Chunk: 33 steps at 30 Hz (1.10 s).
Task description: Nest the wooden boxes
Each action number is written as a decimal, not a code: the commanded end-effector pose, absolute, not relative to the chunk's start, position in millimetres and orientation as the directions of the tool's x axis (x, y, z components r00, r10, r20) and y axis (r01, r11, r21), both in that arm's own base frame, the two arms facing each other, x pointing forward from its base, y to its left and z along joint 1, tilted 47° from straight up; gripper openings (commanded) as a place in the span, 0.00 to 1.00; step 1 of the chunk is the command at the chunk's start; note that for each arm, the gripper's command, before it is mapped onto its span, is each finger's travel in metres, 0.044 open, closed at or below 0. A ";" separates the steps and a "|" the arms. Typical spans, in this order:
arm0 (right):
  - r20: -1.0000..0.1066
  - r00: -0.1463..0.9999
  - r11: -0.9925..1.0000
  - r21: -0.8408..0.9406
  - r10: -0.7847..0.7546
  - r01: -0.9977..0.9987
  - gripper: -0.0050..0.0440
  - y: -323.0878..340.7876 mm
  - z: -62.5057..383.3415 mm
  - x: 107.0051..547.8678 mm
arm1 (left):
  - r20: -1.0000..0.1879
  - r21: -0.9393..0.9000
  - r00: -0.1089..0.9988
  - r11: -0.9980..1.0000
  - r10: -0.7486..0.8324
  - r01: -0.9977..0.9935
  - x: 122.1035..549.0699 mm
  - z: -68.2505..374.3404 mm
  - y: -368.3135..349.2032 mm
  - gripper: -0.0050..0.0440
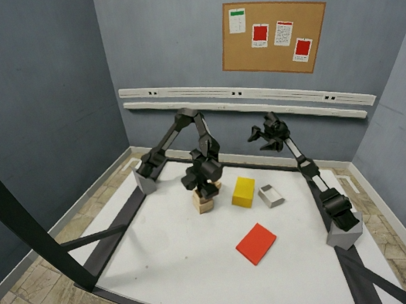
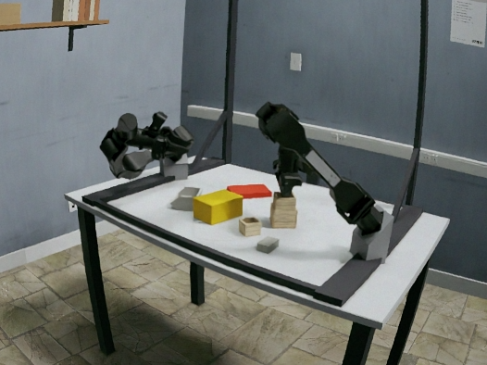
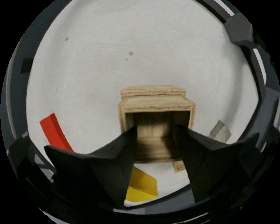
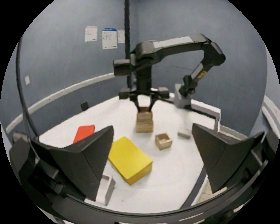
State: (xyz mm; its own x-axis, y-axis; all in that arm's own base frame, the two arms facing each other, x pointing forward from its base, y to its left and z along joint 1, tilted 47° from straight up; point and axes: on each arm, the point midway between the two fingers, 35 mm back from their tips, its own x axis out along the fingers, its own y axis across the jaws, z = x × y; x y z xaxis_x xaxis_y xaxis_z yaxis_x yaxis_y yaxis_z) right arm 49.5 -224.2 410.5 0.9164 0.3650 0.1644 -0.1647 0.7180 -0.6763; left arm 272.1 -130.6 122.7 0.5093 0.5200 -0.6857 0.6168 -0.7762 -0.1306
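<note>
My left gripper (image 1: 205,190) is shut on the medium wooden box (image 2: 283,201), open side up, and holds it right on top of the biggest wooden box (image 2: 283,218), which stands upright on the table. How deep the medium box sits in it I cannot tell. In the left wrist view the held box (image 3: 158,112) fills the space between the fingers. The smallest wooden box (image 2: 250,226) stands upright, open side up, beside the stack. My right gripper (image 1: 262,138) is open and empty, raised high above the table's far side.
A yellow block (image 1: 243,191), a grey open tray (image 1: 271,195) and a flat red block (image 1: 256,243) lie right of the stack in the top view. A small grey block (image 2: 268,245) lies near the small box.
</note>
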 end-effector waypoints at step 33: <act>0.148 0.916 0.695 -0.698 0.373 -0.171 0.92 -215.4 416.6 51.6 | -0.686 -0.131 0.510 -0.777 0.519 0.615 292.3 94.5 -109.7 0.63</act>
